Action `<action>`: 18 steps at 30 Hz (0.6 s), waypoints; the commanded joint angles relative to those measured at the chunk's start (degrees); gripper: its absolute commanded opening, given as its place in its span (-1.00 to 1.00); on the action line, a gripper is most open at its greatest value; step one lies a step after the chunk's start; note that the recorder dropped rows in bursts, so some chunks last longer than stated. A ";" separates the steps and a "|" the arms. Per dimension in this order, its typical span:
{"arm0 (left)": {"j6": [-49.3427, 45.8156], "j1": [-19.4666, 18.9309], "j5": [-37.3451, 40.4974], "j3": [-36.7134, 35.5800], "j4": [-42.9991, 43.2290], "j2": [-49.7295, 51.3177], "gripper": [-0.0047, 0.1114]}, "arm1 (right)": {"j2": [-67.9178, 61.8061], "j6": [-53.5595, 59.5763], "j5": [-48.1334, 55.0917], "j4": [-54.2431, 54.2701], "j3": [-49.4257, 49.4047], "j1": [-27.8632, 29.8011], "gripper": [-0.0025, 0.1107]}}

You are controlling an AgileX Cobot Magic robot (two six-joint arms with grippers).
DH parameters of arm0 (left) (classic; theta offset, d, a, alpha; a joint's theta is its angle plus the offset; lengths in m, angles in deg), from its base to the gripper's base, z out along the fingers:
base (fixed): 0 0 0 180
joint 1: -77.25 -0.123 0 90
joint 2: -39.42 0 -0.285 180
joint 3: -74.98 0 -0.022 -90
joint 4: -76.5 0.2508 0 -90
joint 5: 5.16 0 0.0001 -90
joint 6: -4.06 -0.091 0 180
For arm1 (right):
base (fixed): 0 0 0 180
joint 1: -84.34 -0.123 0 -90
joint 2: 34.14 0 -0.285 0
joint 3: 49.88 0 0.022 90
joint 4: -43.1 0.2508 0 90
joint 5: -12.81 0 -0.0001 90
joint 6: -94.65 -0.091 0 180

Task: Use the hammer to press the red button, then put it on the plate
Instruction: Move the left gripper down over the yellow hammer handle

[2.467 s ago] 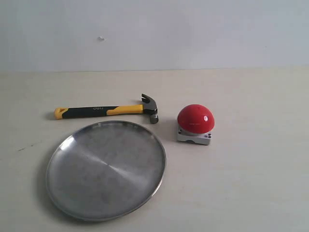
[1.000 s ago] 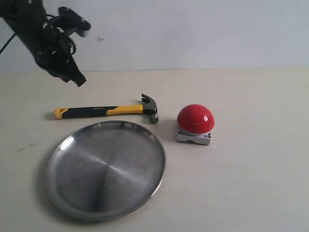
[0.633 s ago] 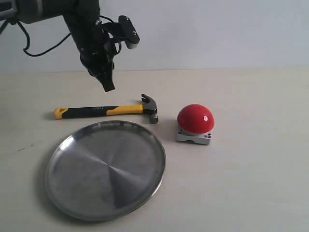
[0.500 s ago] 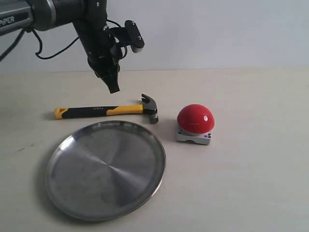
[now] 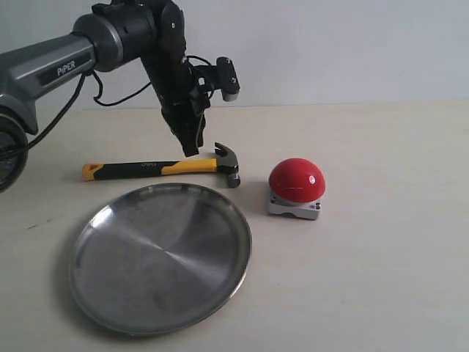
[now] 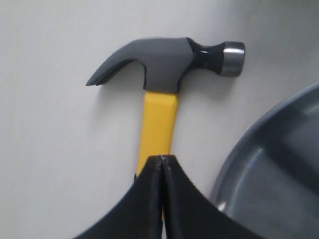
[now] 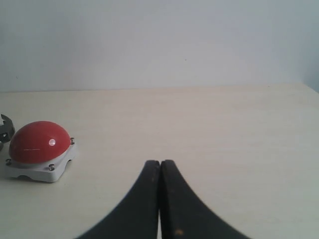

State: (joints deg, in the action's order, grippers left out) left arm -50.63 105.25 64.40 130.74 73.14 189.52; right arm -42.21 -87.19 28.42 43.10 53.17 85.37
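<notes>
The hammer (image 5: 165, 168) lies flat on the table behind the plate (image 5: 160, 257), its dark head (image 6: 169, 58) pointing toward the red button (image 5: 297, 180). My left gripper (image 5: 190, 150) hangs just above the yellow part of the handle (image 6: 158, 122), near the head, jaws shut with nothing between them. In the left wrist view the closed tips (image 6: 162, 158) overlap the handle. The right gripper (image 7: 160, 163) is shut and empty, well above the table, well to one side of the red button (image 7: 39, 142); it does not show in the exterior view.
The plate's rim (image 6: 234, 159) lies close beside the hammer handle. A pale wall (image 5: 330, 44) stands behind the table. The left arm (image 5: 80, 55) reaches in from the upper left with a cable hanging off it.
The left arm swept in from the upper left, moving right and down, until its shut gripper hangs just over the hammer handle. Hammer, plate and button have not moved.
</notes>
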 commanded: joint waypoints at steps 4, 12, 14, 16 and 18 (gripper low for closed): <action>-0.85 -0.15 0.40 0.51 -0.45 1.64 -0.92 | 0.29 0.11 -0.26 -0.34 -0.26 0.31 -0.96; -1.02 -0.15 0.12 0.51 -0.45 2.03 -0.63 | 0.29 0.11 -0.26 -0.34 -0.26 0.31 -0.96; -1.48 -0.15 0.12 0.51 -0.04 2.30 -0.47 | 0.29 0.11 -0.26 -0.34 -0.26 0.31 -0.96; -2.33 -0.15 0.12 0.51 -0.07 2.67 -0.36 | 0.29 0.11 -0.26 -0.34 -0.26 0.31 -0.96; -3.60 -0.15 0.12 0.51 -0.20 3.04 -0.33 | 0.29 0.11 -0.26 -0.34 -0.26 0.31 -0.96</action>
State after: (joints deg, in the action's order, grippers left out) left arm -52.82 105.25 64.46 130.82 73.05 192.06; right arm -42.21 -87.19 28.42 43.10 53.17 85.37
